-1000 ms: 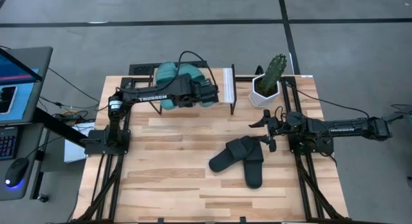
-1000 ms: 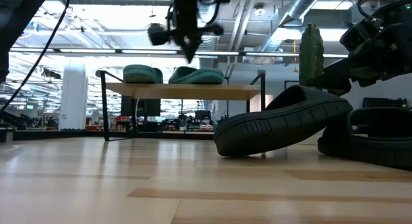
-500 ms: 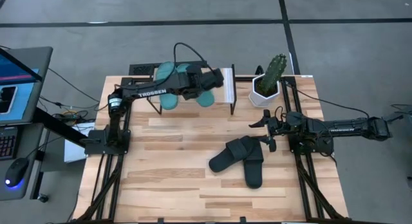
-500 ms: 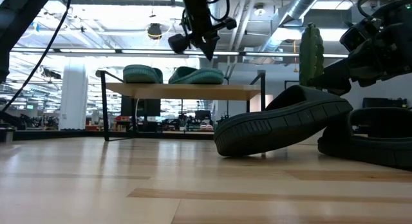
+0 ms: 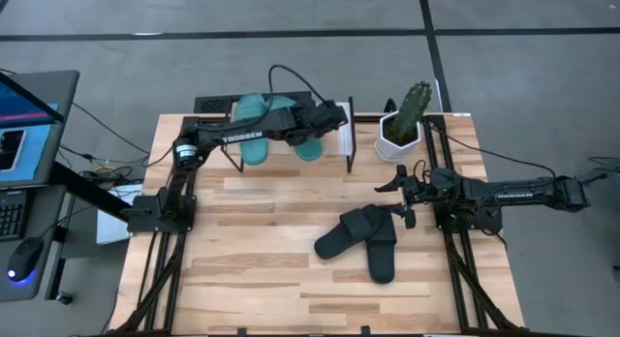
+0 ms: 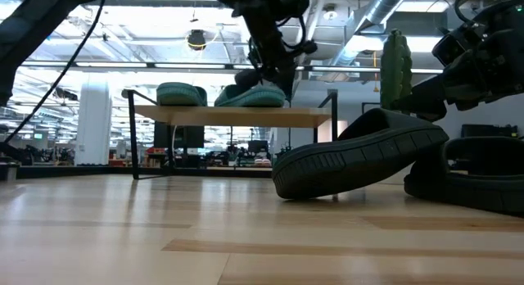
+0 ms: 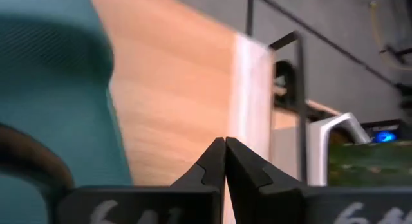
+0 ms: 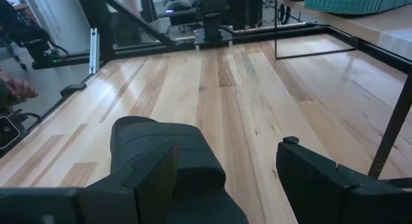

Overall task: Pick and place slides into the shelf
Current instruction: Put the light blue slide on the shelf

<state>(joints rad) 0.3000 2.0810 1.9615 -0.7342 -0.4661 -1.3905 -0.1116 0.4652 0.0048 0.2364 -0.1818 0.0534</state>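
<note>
Two teal slides (image 5: 254,126) lie on the shelf (image 5: 334,134), where the left gripper (image 5: 339,115) hovers above with fingers clenched and empty. Two black slides (image 5: 360,240) lie on the table (image 5: 252,250) in front of the shelf, beside the right gripper (image 5: 399,194), whose fingers are spread and empty.

Matt rubber slides (image 5: 356,236), pale wood shelf (image 6: 237,115)

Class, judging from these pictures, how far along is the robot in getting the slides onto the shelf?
Done: the teal pair lies on the shelf. In hand: nothing; the left hand is shut and empty above the shelf, and the right hand is open near the black pair. Left: both black slides lie on the table.
</note>
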